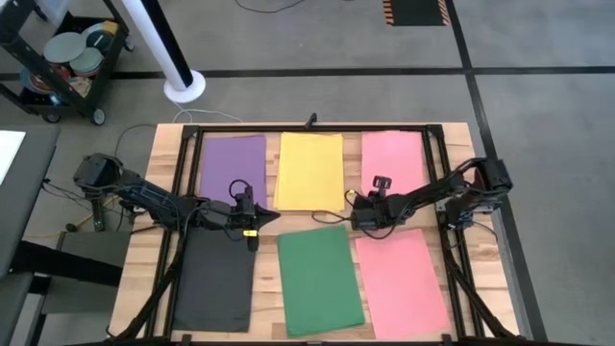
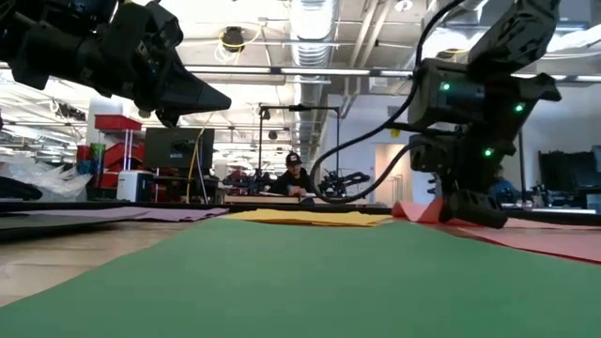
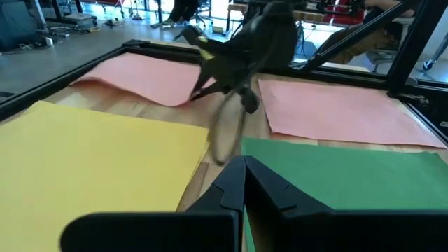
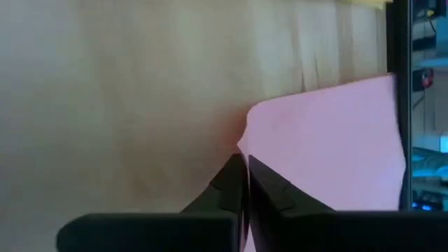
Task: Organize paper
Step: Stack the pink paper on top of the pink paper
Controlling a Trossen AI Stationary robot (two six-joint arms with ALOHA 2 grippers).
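Paper (image 1: 308, 170): flat coloured rectangular sheets

The table (image 1: 144, 192) is pale wood with visible grain and plank seams, its finish dull rather than polished, and a black metal frame (image 1: 307, 129) with a slight sheen runs round it. The paper sheets, among them the yellow sheet (image 1: 308, 171) at upper centre and the green sheet (image 1: 319, 281) at lower centre, look thin, smooth and matt. The black sheet (image 1: 215, 284) at lower left is just as flat and unshiny.

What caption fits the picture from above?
Right gripper pinches a pink sheet's corner; left gripper waits shut among six sheets.
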